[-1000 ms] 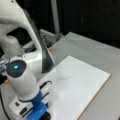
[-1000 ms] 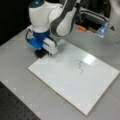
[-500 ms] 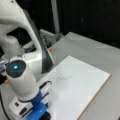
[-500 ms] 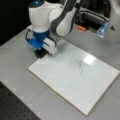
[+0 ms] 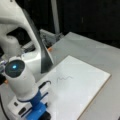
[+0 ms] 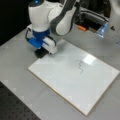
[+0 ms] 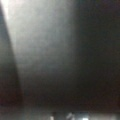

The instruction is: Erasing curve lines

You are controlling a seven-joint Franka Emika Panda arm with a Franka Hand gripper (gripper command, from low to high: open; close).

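Observation:
The curve lines (image 5: pixel 63 78) (image 6: pixel 80 67) are a short thin dark squiggle near the middle of the white board (image 5: pixel 82 97) (image 6: pixel 72 85). In both front views the squiggle looks whole. My gripper (image 6: pixel 43 51) hangs low at the board's far left corner, well left of the squiggle. A black eraser block (image 6: pixel 40 53) shows right under the blue and white hand, at the board's edge. The fingers themselves are hidden by the hand. The wrist view gives only a blurred grey and dark surface.
The board lies on a grey table (image 6: pixel 17 75). A bright glare spot (image 6: pixel 88 59) sits just right of the squiggle. An orange object (image 6: pixel 81 28) and a dark tray-like frame (image 6: pixel 93 18) stand at the back behind the arm.

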